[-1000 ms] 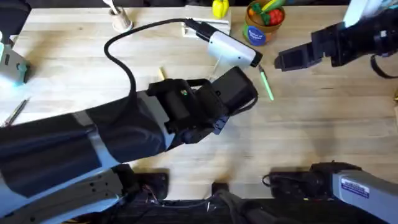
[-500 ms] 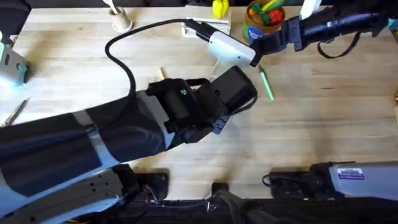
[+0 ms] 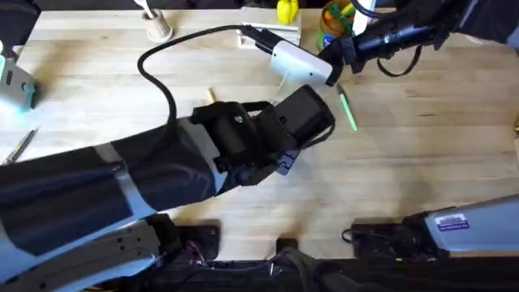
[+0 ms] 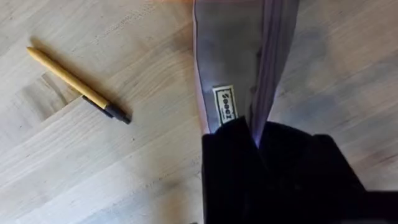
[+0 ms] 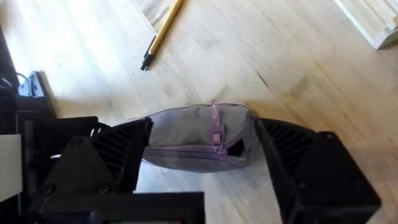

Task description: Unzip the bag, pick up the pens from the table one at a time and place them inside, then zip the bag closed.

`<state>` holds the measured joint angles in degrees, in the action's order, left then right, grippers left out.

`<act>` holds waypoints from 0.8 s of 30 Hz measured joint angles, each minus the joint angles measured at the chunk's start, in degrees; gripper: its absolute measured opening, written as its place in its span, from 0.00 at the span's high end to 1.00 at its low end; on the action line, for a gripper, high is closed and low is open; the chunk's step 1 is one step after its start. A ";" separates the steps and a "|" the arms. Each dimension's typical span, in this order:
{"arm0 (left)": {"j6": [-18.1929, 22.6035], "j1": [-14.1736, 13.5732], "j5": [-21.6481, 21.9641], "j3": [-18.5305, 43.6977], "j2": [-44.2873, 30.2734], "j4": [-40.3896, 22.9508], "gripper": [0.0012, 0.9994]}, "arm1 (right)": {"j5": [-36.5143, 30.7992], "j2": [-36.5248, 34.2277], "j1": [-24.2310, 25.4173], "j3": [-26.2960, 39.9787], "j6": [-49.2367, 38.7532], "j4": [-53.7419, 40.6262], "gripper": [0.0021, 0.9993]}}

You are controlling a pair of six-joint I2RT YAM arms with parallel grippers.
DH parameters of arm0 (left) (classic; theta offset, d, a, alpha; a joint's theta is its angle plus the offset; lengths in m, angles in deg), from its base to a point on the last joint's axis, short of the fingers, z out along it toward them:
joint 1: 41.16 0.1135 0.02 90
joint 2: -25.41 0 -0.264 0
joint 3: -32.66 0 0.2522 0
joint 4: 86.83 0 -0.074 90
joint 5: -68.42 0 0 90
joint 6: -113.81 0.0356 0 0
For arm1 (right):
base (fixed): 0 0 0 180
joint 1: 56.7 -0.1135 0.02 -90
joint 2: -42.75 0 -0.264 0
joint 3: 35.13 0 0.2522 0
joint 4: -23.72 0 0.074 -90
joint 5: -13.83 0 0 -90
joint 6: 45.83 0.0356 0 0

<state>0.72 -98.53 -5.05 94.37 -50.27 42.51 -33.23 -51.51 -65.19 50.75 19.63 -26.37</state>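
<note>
Lavender and half see-through, the pencil pouch (image 5: 198, 138) lies on the light wooden butcher-block table (image 3: 422, 154) near its middle, and only the left arm has hold of it. In the right wrist view the right gripper (image 5: 202, 152) has its two black fingers (image 5: 115, 152) set wide, one at each end of the pouch but not touching the fabric, so the jaws only frame the bag in view; the purple zipper line runs along its side and the zipper pull (image 5: 216, 127) stands up on top near the middle. In the left wrist view the left gripper (image 4: 258, 134) has its black fingers closed on the pouch's end, right where the zipper band (image 4: 273, 56) reaches them, with the small white label (image 4: 225, 104) just beside the grip. From overhead, the pouch (image 3: 302, 62) is hidden under the big dark left arm, and the right gripper (image 3: 345, 50) reaches in from the far right corner. A yellow-tan pen (image 4: 76, 85) with a dark tip lies flat on the wood near the pouch, apart from it, and appears again in the right wrist view (image 5: 160, 34). A light green pen (image 3: 347, 110) lies on the table just right of the left arm's wrist, close to the pouch's end but not touching it.
</note>
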 joint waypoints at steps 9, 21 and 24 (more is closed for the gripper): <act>-0.02 0.01 -0.09 -0.02 0.00 0.04 0.96 | -0.07 -4.09 -0.23 0.11 -1.55 0.49 0.00; -0.02 0.01 -0.22 -0.02 0.00 -0.18 0.96 | -0.15 -6.54 -2.71 0.11 -5.26 -1.56 0.06; -0.02 0.01 -0.24 -0.02 0.00 -0.25 0.96 | -1.16 -7.54 -2.97 0.11 -6.75 -3.38 0.08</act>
<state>0.70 -98.52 -5.29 94.35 -50.27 42.26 -34.39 -59.05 -68.17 50.86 12.88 -29.75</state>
